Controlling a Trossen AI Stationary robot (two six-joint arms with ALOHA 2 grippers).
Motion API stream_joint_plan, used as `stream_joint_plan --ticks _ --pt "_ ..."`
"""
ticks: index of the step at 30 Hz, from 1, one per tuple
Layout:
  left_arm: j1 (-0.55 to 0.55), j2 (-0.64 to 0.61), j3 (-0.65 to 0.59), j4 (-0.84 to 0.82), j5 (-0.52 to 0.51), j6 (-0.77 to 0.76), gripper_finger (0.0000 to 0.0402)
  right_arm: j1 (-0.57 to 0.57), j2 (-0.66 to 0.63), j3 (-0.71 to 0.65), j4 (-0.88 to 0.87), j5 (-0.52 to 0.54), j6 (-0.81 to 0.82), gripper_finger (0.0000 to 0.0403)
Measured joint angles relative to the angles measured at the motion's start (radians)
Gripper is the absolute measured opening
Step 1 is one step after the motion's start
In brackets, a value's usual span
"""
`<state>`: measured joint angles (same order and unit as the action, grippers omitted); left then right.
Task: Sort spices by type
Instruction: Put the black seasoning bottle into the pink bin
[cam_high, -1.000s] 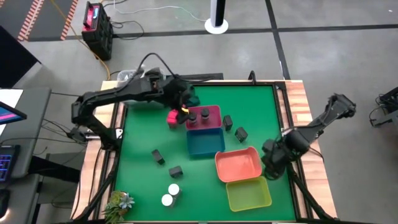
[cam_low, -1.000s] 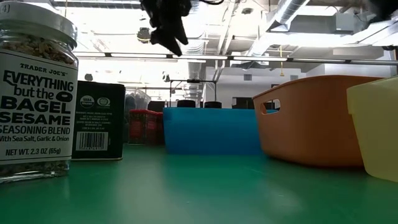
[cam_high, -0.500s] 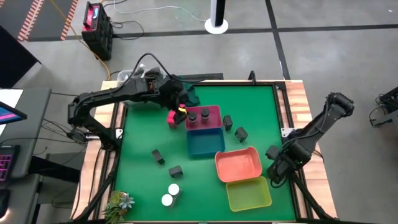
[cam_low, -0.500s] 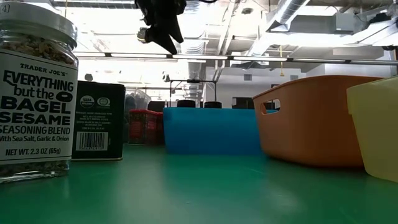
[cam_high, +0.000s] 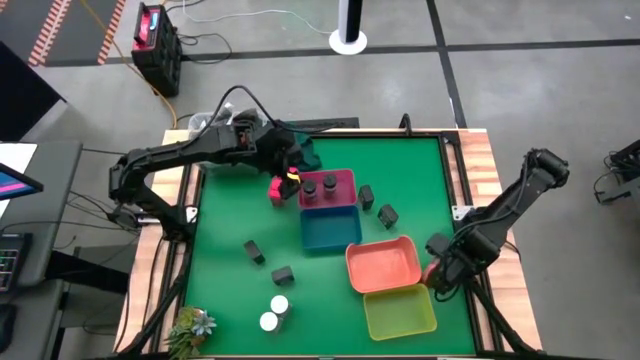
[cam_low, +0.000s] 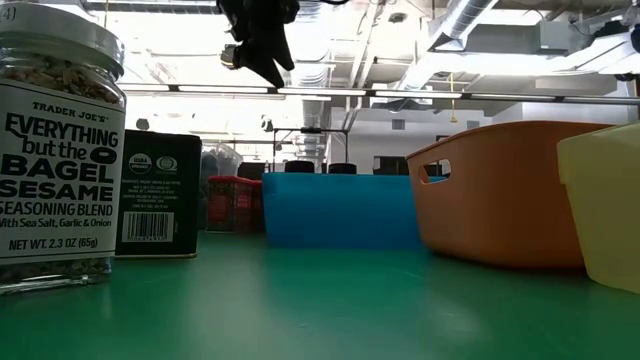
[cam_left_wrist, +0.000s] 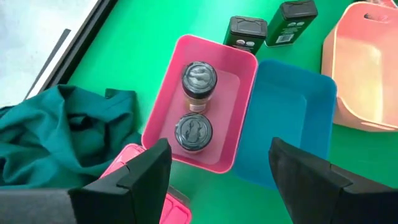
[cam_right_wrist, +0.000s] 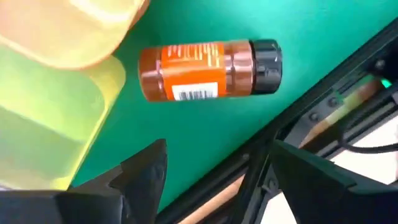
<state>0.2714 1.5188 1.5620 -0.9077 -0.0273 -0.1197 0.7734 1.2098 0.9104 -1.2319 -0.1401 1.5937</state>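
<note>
Sorting stood at an early stage, judged from how things lay. The pink tray (cam_high: 347, 179) held two dark-capped jars (cam_left_wrist: 194, 104), one beside the other, and that was the only tray with anything visible in it; the blue tray (cam_high: 328, 229), the salmon tray (cam_high: 383, 264) and the yellow-green tray (cam_high: 400, 313) looked bare from above. Left out on the green mat: two dark boxes (cam_high: 377, 205) just beside the pink and blue trays on the right arm's side, two more dark boxes (cam_high: 268, 263) in the open middle of the mat, two white-capped jars (cam_high: 274, 312) near the front edge, and two bright pink-red boxes (cam_high: 278, 189) touching or nearly touching the pink tray's outer wall. An orange jar (cam_right_wrist: 209, 70) with a dark cap lay on its side on the mat by the table's edge rail, close to the corner where the salmon and yellow-green trays meet. The right gripper (cam_right_wrist: 217, 177) hovered over that spot with its fingers spread apart and nothing between them; the lying jar sat ahead of the fingertips, not between them, clear of both. The left gripper (cam_left_wrist: 219, 171) hung above the near end of the pink tray, fingers apart and empty, with the pink-red boxes just beneath and the two binned jars ahead of it. Most containers were unsorted.
</note>
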Motion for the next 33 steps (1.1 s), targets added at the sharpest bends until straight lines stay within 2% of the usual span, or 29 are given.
stream_joint_plan --ticks 3,7,10,14,17,22,33 --pt "0.000 0.000 0.000 0.000 0.000 0.010 0.0255 -0.002 0.000 0.001 0.049 0.033 -0.028 0.0311" --pt "0.000 0.000 0.000 0.001 0.000 0.003 0.0255 -0.003 0.000 0.001 0.012 0.027 -0.118 0.0311" --pt "0.000 0.000 0.000 0.003 0.000 0.007 0.0255 0.015 0.010 0.002 0.012 0.037 -0.352 0.0311" --pt "0.011 0.000 0.000 0.010 0.001 0.016 0.0255 0.018 0.045 -0.012 0.008 0.141 -0.727 0.0311" --pt "0.028 -0.002 0.000 0.007 0.008 -0.012 0.0255 0.006 0.073 -0.066 0.031 0.155 -0.908 0.0311" --pt "0.042 -0.033 0.000 -0.022 0.023 -0.023 0.0255 0.005 0.080 -0.144 -0.014 0.144 -1.008 0.0311" --pt "0.045 -0.063 0.000 -0.089 0.011 0.025 0.0255 0.002 0.060 -0.149 0.049 0.100 -1.323 0.0311"
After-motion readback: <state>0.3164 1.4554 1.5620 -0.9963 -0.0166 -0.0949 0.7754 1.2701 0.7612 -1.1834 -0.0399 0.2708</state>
